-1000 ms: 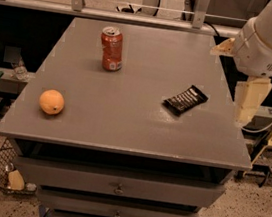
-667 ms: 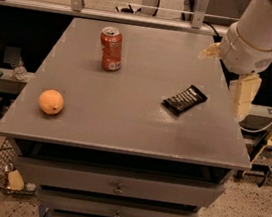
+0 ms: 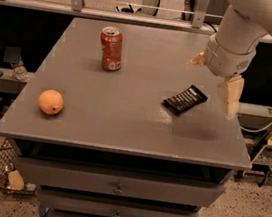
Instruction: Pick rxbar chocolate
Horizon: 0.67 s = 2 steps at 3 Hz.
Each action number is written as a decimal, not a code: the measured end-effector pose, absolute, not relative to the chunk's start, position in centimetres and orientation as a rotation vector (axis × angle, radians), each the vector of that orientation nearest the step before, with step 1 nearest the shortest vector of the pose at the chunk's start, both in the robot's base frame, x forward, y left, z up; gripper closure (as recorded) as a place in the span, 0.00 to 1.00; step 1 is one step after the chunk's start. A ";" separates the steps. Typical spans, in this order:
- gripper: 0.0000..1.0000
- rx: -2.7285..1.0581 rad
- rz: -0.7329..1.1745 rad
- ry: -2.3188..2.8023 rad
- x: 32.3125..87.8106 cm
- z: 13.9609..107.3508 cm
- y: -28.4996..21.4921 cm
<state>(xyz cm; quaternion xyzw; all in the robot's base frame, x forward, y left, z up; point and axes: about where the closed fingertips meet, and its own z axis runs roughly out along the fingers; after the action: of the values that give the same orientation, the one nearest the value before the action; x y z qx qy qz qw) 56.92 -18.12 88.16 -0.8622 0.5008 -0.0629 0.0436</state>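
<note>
Grey table top (image 3: pixel 123 129) over a stack of drawers (image 3: pixel 115 184), speckled floor around, railing behind. On the top: red soda can (image 3: pixel 111 49) upright toward the far left, an orange (image 3: pixel 51 102) near the left front edge, the rxbar chocolate (image 3: pixel 184 99) right of centre.

Change over the last second: the white arm (image 3: pixel 234 41) has swung in from beyond the table's right edge and now reaches over the right side of the top. The gripper (image 3: pixel 210 88) hangs above the surface, just right of and slightly behind the bar, not touching it. Jaws spread wide, one tan finger (image 3: pixel 195 61) pointing left, the other (image 3: pixel 230 96) hanging toward the front; nothing between them. A soft shadow falls on the table in front of the bar.

Bar, can and orange sit where they were a second ago, so no contact so far. Judgement: approach phase, closing in; descent and grasp not yet done. The gripper probably needs to shift a little left and align with the bar before lowering.

The rxbar chocolate: flat black wrapper, rectangular, lying face up and diagonal, one end toward the far right, the other toward the near left. Pale lettering on top, not legible. Well apart from can and orange, so clear room around it
</note>
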 end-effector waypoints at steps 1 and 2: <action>0.00 -2.689 -0.143 1.502 57.5 86.1 -17.5; 0.00 -2.713 -0.078 1.491 57.8 84.2 -16.9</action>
<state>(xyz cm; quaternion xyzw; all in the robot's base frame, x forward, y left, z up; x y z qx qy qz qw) 57.79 -16.89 84.25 -0.8759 0.4813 -0.0253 0.0227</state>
